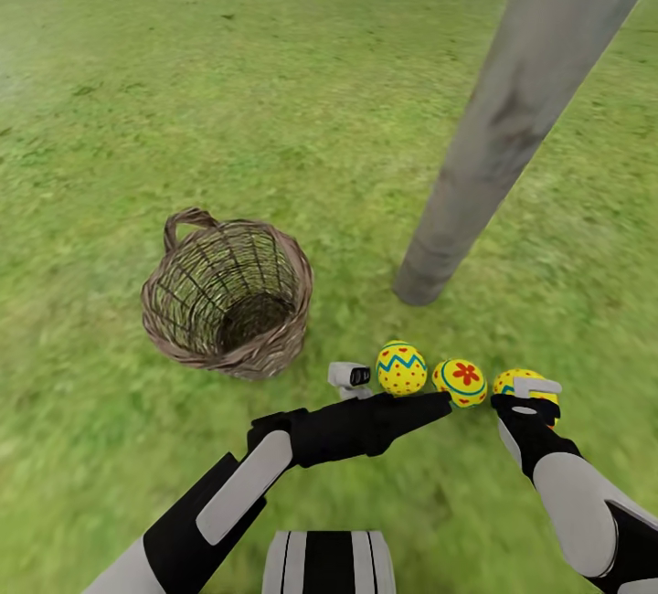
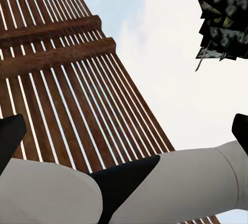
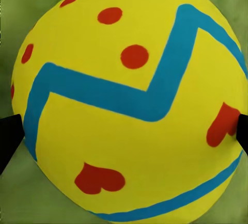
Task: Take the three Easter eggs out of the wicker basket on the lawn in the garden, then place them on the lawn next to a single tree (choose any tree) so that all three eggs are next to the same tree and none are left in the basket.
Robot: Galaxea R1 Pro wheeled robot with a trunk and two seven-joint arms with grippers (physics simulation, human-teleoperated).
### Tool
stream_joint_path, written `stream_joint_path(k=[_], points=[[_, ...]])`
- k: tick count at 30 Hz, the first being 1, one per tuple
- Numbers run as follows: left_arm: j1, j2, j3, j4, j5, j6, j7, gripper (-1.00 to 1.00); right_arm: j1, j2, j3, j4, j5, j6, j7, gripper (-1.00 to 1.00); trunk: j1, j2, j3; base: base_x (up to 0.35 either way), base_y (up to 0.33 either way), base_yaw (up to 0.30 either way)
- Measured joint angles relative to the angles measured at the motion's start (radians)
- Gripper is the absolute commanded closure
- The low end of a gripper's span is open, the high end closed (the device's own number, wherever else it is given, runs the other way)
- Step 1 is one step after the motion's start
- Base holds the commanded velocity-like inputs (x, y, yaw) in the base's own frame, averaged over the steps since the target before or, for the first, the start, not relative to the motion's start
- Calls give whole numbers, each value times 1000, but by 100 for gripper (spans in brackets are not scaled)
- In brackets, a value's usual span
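The wicker basket (image 1: 228, 300) stands empty; two eggs (image 1: 401, 368) lie beside the tree trunk (image 1: 512, 128). The right gripper (image 1: 528, 397) clamps the third egg (image 3: 129, 100); release low. Left gripper (image 1: 352, 377): empty.

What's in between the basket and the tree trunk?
Just bare grass. In the head view, the lawn between the wicker basket and the tree trunk has nothing on it; the eggs lie nearer the robot.
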Motion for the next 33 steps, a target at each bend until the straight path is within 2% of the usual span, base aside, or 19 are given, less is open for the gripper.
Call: stream_joint_path(k=[6,10,14,17,28,33], points=[[0,-1,1,0,0,1,0,-100,0,-1,0,0,0,0,0,100,0,0,0,318,0,0],[0,0,0,0,-4,-1,0,-100,0,-1,0,0,-1,0,0,100,0,0,0,46,0,0],[0,-1,0,0,-4,-1,0,-100,0,-1,0,0,-2,0,0,100,2,-1,-15,0,0,0],[0,-1,0,0,-4,-1,0,-100,0,-1,0,0,-2,0,0,100,2,-1,-15,0,0,0],[0,-1,0,0,-4,-1,0,-100,0,-3,1,-3,5,0,-1,100,7,-4,-58,0,0,0],[0,-2,-1,0,-4,-1,0,-100,0,-3,-1,-38,11,2,-3,100,9,-5,-77,0,0,0]])
